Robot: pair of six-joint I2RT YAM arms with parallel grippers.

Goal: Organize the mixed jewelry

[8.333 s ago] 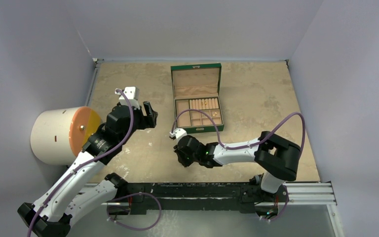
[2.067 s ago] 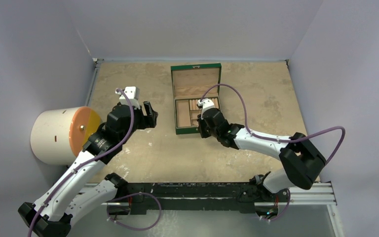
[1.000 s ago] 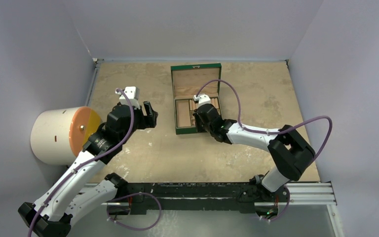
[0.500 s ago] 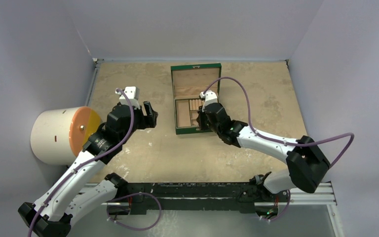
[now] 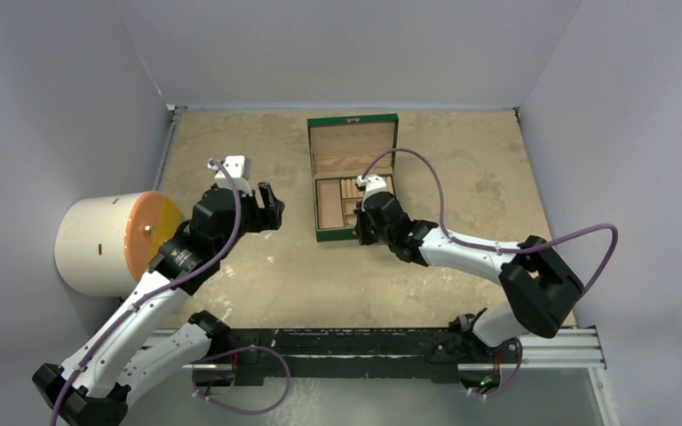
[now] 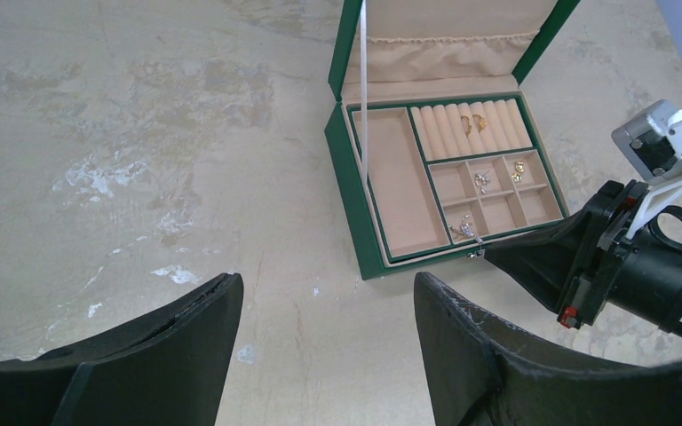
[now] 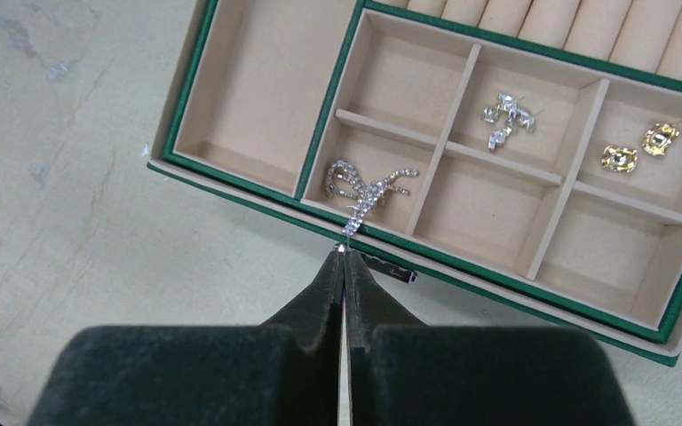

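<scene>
Silver glitter cluster (image 7: 364, 185) at the front of the green jewellery box (image 7: 515, 286), with the right gripper (image 7: 344, 253) closed just before it.

The open box sits on the mottled tan table (image 6: 142, 133) with its lid standing up. The cluster lies in the near-left small compartment, and one strand trails over the front wall to end right at the right gripper's tips. The jaws are pressed together, but it is too fine to tell whether they pinch that strand. Silver studs (image 7: 506, 113) lie in the middle compartment of the far row and gold studs (image 7: 639, 149) in the one to their right. Two gold rings (image 6: 472, 123) sit in the ring rolls (image 6: 444, 133). The left gripper (image 6: 327, 284) hangs over bare table to the left of the box, well apart from it, with its jaws spread and nothing between them.
</scene>
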